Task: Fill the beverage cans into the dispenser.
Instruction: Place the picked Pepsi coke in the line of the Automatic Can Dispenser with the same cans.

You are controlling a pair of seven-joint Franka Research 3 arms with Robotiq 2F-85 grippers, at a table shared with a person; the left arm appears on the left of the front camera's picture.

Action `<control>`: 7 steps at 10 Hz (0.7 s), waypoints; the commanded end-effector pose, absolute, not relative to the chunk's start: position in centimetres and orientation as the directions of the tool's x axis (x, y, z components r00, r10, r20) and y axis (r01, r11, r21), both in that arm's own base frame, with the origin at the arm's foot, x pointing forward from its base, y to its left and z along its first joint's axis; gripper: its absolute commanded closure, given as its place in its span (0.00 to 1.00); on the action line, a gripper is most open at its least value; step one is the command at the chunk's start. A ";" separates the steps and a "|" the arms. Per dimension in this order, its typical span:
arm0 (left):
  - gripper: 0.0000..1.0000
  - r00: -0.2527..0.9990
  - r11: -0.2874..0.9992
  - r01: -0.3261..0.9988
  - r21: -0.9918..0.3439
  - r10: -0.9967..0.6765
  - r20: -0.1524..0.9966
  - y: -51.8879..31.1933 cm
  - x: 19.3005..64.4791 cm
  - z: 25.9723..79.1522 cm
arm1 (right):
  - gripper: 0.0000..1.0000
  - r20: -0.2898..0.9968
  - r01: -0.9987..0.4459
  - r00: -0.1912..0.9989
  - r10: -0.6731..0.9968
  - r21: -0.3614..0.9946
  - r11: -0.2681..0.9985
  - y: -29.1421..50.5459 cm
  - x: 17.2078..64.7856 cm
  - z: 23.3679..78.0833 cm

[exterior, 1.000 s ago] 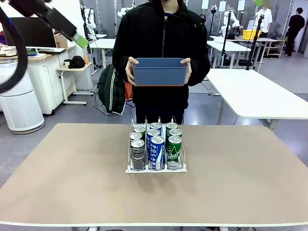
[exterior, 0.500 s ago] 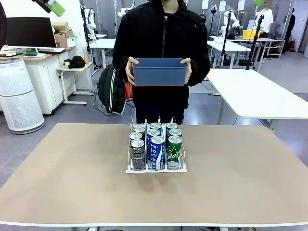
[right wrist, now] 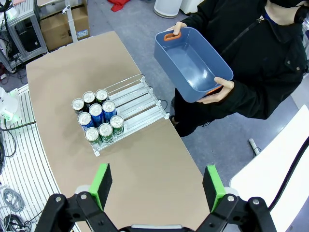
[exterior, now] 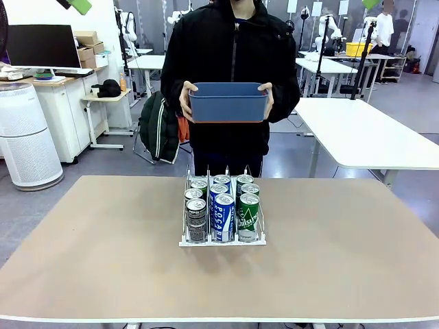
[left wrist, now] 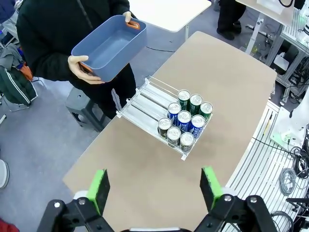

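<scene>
Cans point(exterior: 221, 205) stand packed in the dispenser point(exterior: 222, 240); both grippers, left point(left wrist: 153, 187) and right point(right wrist: 157, 182), hang spread and empty high above; best hold clear, since the person's bin point(exterior: 228, 101) looks empty.

The front view is taken from a fixed raised position at the robot's side of the table point(exterior: 343, 274), looking down at a slant across it toward the person point(exterior: 233, 62) at the far side. The left wrist view looks steeply down from high above the table, past the spread left gripper point(left wrist: 154, 189) at the bottom edge; the dispenser point(left wrist: 161, 113) lies well beyond and below its fingertips. The right wrist view looks down likewise from the opposite side, past the spread right gripper point(right wrist: 157, 186). All three views share the dispenser, the beverage cans point(right wrist: 96, 121), the blue bin point(right wrist: 190, 63) and the person.
</scene>
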State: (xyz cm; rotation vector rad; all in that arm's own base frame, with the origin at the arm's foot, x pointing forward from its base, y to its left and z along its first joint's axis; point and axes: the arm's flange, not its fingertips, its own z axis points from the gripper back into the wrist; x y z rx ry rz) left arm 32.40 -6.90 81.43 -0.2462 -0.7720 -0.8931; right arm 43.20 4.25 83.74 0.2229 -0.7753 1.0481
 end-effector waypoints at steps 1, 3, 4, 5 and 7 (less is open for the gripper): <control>0.00 0.406 0.646 0.753 0.124 -0.605 0.685 -6.9 32.4 81.3 | 0.00 0.671 -0.844 0.263 0.693 -0.188 0.503 4.3 43.1 83.8; 0.00 0.406 0.660 0.741 0.125 -0.588 0.700 -7.1 32.2 81.2 | 0.00 0.671 -0.844 0.263 0.693 -0.188 0.503 4.3 43.1 83.8; 0.00 0.384 0.625 0.772 0.117 -0.605 0.697 -6.9 32.4 81.5 | 0.00 0.671 -0.844 0.263 0.693 -0.188 0.503 4.3 43.1 83.8; 0.00 0.384 0.625 0.772 0.117 -0.605 0.697 -6.9 32.4 81.5 | 0.00 0.671 -0.844 0.263 0.693 -0.188 0.503 4.3 43.1 83.8; 0.00 0.384 0.625 0.772 0.117 -0.605 0.697 -6.9 32.4 81.5 | 0.00 0.671 -0.844 0.263 0.693 -0.188 0.503 4.3 43.1 83.8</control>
